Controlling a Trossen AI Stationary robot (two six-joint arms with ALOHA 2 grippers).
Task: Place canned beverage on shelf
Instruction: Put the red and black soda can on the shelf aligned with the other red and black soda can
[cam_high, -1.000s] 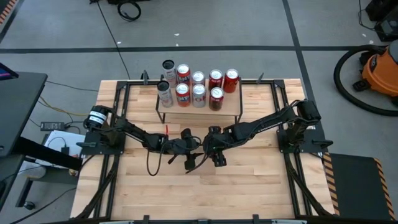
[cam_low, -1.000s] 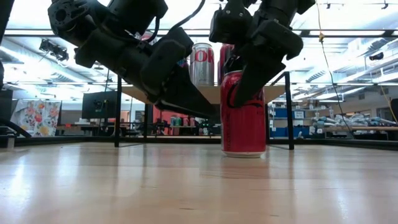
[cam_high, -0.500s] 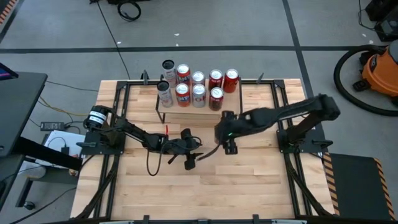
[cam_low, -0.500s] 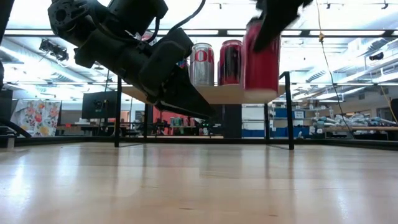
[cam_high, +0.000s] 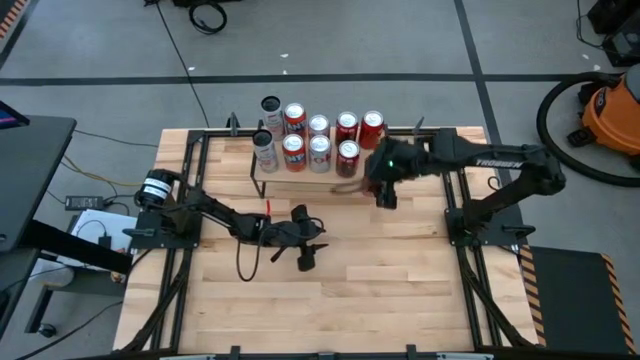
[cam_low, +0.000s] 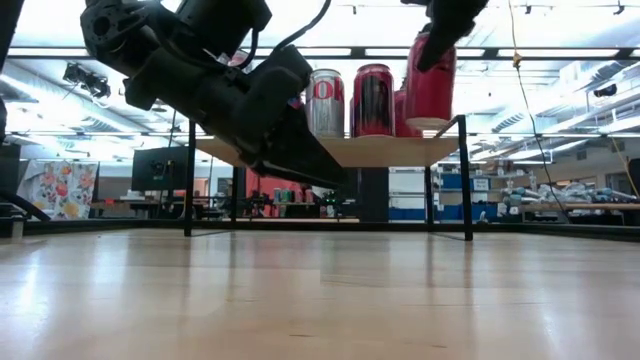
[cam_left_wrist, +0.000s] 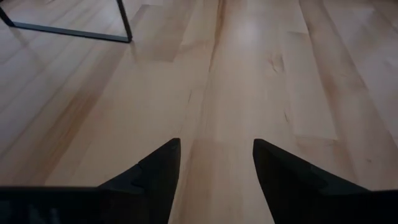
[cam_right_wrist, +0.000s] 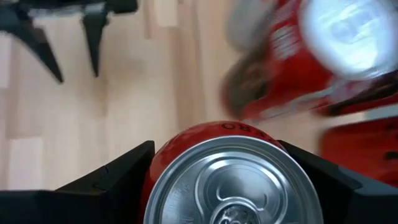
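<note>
Nearest, the left hand (cam_high: 307, 262) rests low over the desk (cam_high: 400, 300), fingers (cam_left_wrist: 155, 174) parted and grasping nothing. Farther back, the right hand (cam_high: 386, 196) clasps a red can (cam_low: 431, 80) (held upright) above the shelf (cam_low: 400, 150) at its right end, beside the cans (cam_high: 318, 140) standing there.

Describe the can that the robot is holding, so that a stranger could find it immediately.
Look at the shelf at the table's far edge, crowded with cans. At its right end the right gripper holds a red can in the air. It alone hangs above the board; the others stand on it.
</note>
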